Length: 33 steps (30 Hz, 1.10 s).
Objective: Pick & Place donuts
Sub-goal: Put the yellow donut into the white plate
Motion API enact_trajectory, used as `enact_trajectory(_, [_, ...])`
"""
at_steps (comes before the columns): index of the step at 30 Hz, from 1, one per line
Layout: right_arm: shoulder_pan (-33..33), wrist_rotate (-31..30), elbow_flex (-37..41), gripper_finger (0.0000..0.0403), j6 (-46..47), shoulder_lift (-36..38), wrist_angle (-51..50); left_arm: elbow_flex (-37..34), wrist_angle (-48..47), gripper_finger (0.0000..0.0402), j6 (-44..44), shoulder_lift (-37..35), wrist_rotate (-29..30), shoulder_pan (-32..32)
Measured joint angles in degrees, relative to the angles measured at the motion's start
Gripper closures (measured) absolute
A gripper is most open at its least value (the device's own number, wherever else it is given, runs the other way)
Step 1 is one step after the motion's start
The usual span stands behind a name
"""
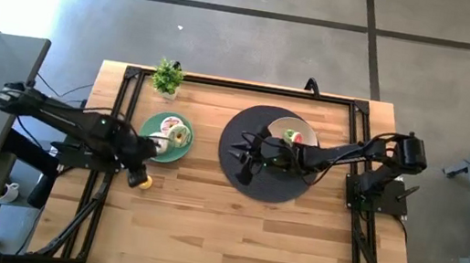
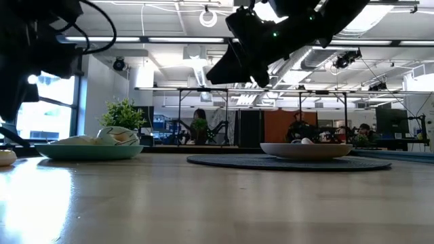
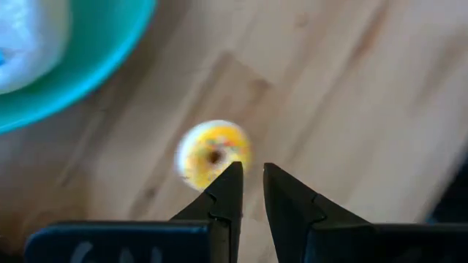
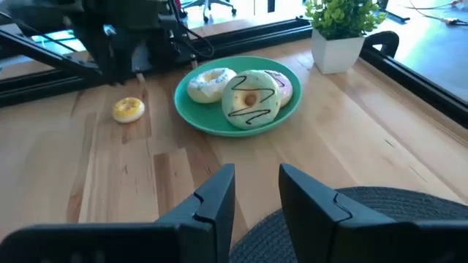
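Left gripper [image 3: 248,179] hovers above yellow donut [image 3: 213,154] — fingers nearly closed, narrow gap, nothing held. Donut lies flat on bare counter [image 1: 230,232], just near-left of teal plate [image 1: 151,125], not on it.

Key relation: donut sits slightly off gripper centreline, beside one fingertip, not between the two. Ring shape, no long axis. Judgement: left arm far nearer.

Right gripper [image 4: 256,191] waits over dark mat [image 1: 237,132], slightly open, empty, well apart from this donut.
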State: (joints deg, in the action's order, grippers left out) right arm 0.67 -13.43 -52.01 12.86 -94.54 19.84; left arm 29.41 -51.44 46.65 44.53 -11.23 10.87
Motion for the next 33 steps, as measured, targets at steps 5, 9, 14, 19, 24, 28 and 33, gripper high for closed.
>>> enact_trajectory(5, [0.0,0.1,0.0,0.0300,0.0,0.0,0.1,-1.1,0.7,0.0347,5.8,4.8,8.1,5.7])
enact_trajectory(9, [0.0,0.1,0.0,0.0300,0.1,0.0,0.0,-1.1,3.6,0.0347,9.3,8.9,9.6,9.6])
enact_trajectory(14, [0.0,0.1,0.0,0.0300,0.1,0.0,-0.3,-1.1,8.5,0.0347,9.3,13.9,8.3,13.3])
enact_trajectory(19, [0.0,0.1,0.0,0.0300,0.1,0.0,-0.4,-1.0,8.7,0.0347,8.9,17.5,7.3,14.3])
enact_trajectory(24, [0.0,0.1,0.0,0.0300,0.1,0.0,-0.8,-0.9,8.7,0.0335,7.0,18.0,7.3,14.3])
enact_trajectory(28, [0.0,0.1,0.0,0.0299,0.1,0.0,-1.0,-0.9,8.9,0.0298,5.0,18.0,7.6,14.3])
enact_trajectory(33, [0.0,0.2,0.0,0.0299,0.1,0.0,-1.2,-0.9,8.9,0.0247,2.6,18.5,8.6,14.3])
